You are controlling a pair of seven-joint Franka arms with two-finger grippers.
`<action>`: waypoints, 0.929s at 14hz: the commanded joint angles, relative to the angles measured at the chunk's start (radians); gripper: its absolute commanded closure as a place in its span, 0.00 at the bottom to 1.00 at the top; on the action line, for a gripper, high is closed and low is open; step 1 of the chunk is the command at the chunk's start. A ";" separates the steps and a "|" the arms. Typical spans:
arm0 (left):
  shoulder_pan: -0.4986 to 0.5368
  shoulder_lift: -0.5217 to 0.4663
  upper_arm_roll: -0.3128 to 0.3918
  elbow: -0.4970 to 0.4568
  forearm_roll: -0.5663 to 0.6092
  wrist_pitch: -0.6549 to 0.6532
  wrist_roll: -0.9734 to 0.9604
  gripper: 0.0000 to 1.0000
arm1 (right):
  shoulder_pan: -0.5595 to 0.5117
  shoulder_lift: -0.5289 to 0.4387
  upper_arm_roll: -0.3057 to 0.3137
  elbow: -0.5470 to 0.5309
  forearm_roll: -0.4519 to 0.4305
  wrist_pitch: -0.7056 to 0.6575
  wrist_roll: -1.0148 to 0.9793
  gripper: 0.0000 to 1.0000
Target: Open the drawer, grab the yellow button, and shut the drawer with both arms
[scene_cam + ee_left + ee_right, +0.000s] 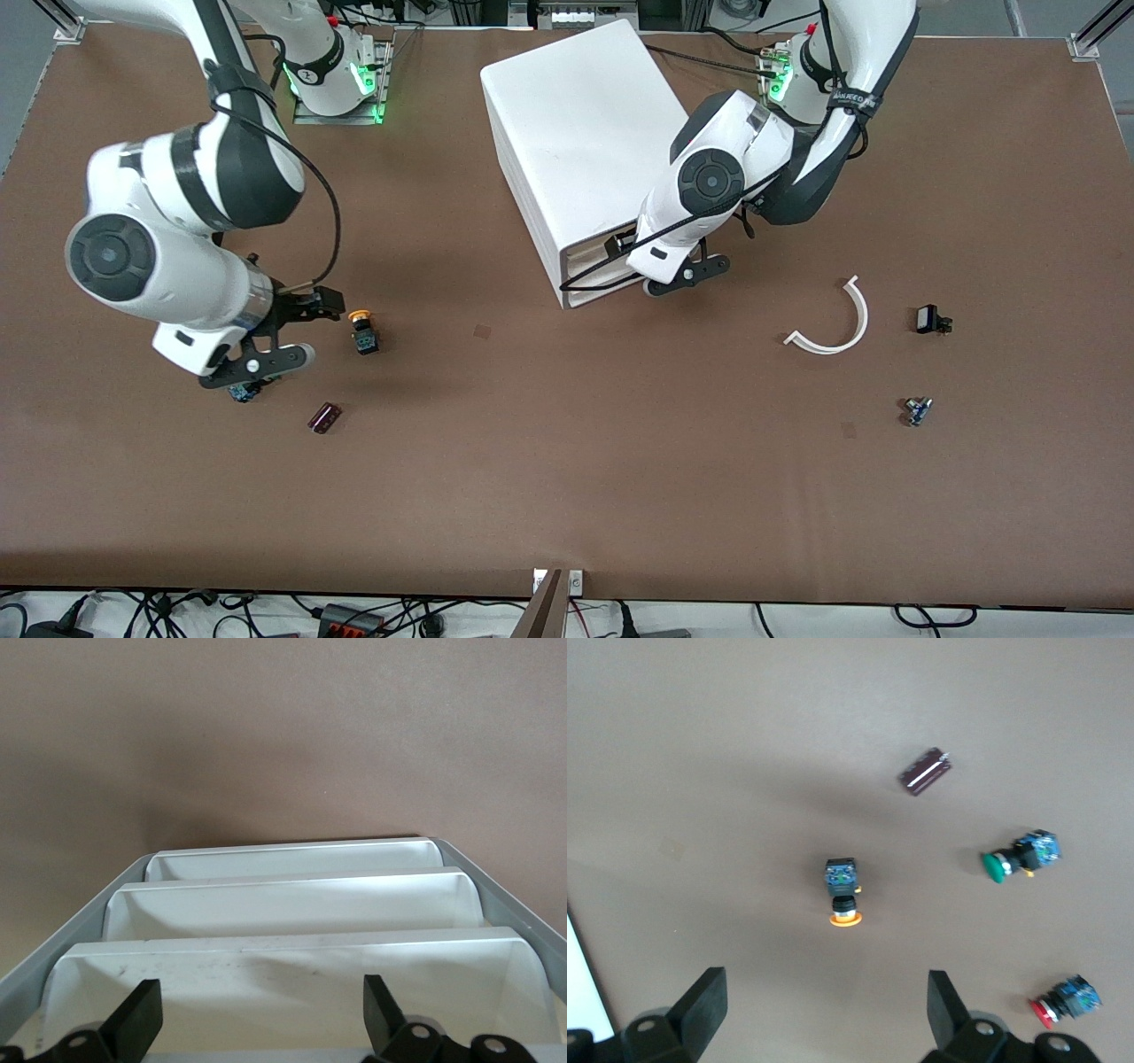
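Button [362, 330] on brown table [567, 461]; right tool [824, 1010] spread above; left tool [257, 1019] spread at cabinet [585, 142].

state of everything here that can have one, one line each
drawer: shut, flush with the cabinet front
button: lying on its side on the table, not held
left gripper: open, at the drawer fronts
right gripper: open, above the table near the button

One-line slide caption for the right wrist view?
Open right gripper hovering over the yellow-capped button on the table.
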 commanded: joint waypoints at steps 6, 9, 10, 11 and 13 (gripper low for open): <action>0.110 -0.058 -0.008 0.047 0.071 -0.047 0.112 0.00 | -0.018 -0.079 -0.110 0.061 0.013 -0.057 0.011 0.00; 0.159 -0.058 -0.007 0.196 0.128 -0.235 0.204 0.00 | -0.018 -0.097 -0.176 0.071 0.009 -0.060 0.006 0.00; 0.188 -0.058 -0.007 0.254 0.157 -0.311 0.277 0.00 | -0.017 -0.122 -0.198 0.071 0.009 -0.063 0.003 0.00; 0.211 -0.058 -0.005 0.287 0.182 -0.359 0.339 0.00 | -0.027 -0.143 -0.206 0.071 0.013 -0.063 0.002 0.00; 0.277 -0.065 -0.007 0.330 0.214 -0.425 0.487 0.00 | -0.107 -0.179 -0.165 0.060 0.015 -0.060 0.005 0.00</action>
